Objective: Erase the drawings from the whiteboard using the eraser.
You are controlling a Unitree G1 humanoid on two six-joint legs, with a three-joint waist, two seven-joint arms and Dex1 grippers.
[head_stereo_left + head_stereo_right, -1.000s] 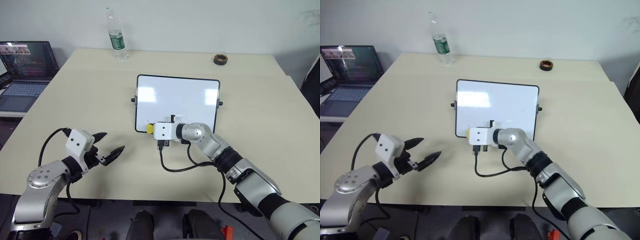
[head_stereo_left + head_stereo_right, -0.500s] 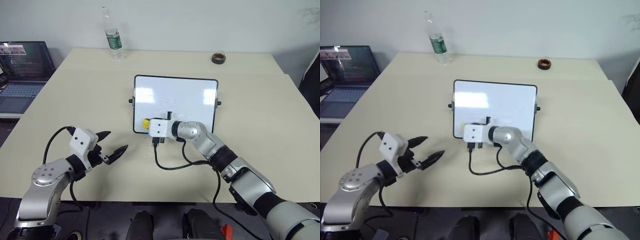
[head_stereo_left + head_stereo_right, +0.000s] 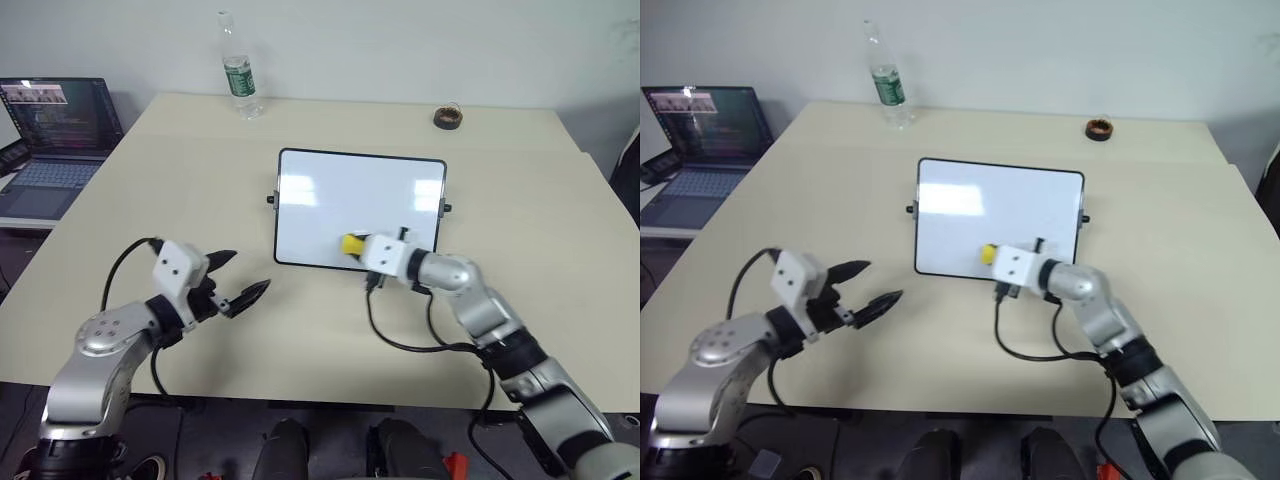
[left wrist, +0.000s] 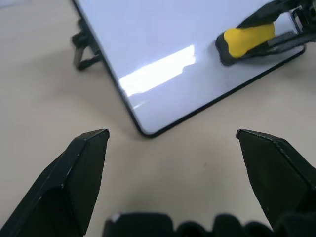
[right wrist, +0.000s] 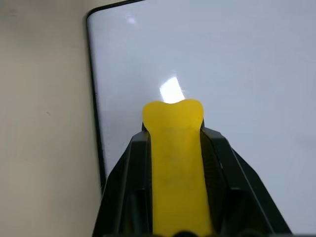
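The eraser [image 3: 354, 243] sits clamped in our right gripper [image 3: 360, 246], dark side on the whiteboard [image 3: 330, 190] by its near edge, mid-table [image 3: 150, 200]. We see no drawings left there. We should press flat, sweep in overlapping strokes and stay inside the frame. Our left gripper [image 3: 240, 283] hovers nearby, jaws wide, empty.
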